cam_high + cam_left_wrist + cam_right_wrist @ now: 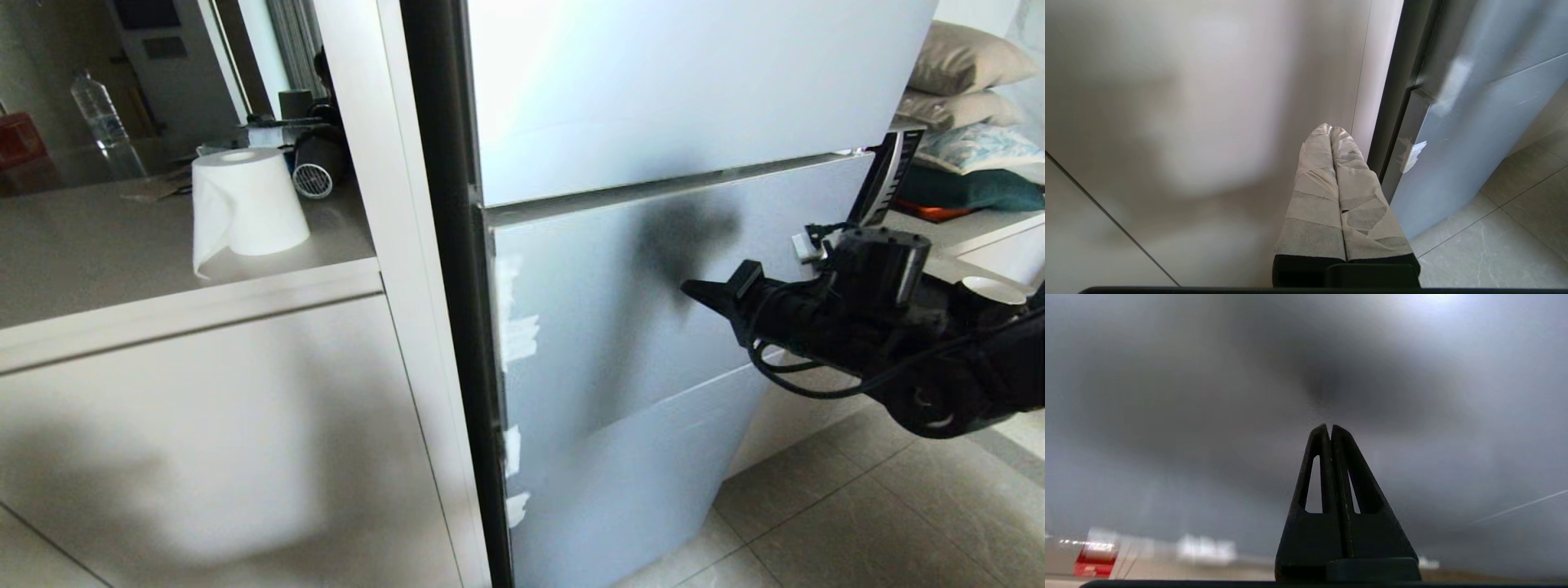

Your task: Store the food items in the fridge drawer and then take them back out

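One right pincer (692,289), one fridge door (620,327)

One paper roll (249,200), one water bottle (100,118), four pillows (963,77), three fridge door panels (620,327), two grippers (694,288).

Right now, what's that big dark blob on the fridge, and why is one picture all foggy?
Head view: the blob on the fridge door is the shadow of the right gripper, pointing at the door with its jaws shut. Right wrist view: the same shadow spreads soft and unfocused past the gripper. Left wrist view: hazy shadows on the white cabinet.
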Tool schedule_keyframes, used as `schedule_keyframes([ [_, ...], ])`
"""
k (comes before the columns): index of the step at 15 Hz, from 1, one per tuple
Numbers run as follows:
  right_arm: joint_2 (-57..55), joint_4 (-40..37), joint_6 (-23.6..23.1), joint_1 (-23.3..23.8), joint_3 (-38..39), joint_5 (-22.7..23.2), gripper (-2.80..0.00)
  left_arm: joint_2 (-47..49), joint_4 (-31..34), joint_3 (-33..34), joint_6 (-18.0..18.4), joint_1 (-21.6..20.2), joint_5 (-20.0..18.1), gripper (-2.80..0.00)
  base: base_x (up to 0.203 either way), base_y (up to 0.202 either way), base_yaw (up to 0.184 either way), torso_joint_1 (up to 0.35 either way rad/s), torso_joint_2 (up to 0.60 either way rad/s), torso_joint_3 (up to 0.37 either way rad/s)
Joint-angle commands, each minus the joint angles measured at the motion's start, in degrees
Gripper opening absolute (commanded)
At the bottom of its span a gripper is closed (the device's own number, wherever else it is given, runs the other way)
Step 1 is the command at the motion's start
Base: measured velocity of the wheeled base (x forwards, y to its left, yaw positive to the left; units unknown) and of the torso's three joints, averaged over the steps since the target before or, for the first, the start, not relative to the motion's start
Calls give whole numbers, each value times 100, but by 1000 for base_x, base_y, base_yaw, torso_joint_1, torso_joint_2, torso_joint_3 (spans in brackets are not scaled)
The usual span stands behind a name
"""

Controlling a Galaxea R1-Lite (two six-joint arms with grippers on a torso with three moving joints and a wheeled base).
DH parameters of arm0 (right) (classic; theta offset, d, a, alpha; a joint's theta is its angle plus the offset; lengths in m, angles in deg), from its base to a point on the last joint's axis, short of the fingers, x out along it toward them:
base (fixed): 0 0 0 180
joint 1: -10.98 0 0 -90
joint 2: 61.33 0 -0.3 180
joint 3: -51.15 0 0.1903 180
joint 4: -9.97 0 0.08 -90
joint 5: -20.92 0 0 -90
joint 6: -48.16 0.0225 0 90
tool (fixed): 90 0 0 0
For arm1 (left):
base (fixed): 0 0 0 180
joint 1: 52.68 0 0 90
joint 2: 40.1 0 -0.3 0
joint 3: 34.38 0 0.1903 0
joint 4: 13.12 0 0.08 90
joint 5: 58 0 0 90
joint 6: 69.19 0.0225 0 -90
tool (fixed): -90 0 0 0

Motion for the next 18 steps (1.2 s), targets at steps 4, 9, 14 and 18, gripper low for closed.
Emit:
schedule_keyframes([
  [4, -634, 144, 13, 11, -570, 20, -280, 2, 0, 0, -1, 0, 2, -280, 0, 0, 0, 0, 0, 0],
  [9, 1702, 140, -891, 75, 1088, 14, -280, 8, 0, 0, -1, 0, 2, -280, 0, 0, 0, 0, 0, 0],
  [14, 5159, -407, -3121, 678, 3618, -569, -280, 8, 0, 0, -1, 0, 2, -280, 0, 0, 0, 0, 0, 0],
  [18, 8036, -2398, -4798, 1189, 4953, -906, -280, -1, 0, 0, -1, 0, 2, -280, 0, 0, 0, 0, 0, 0],
])
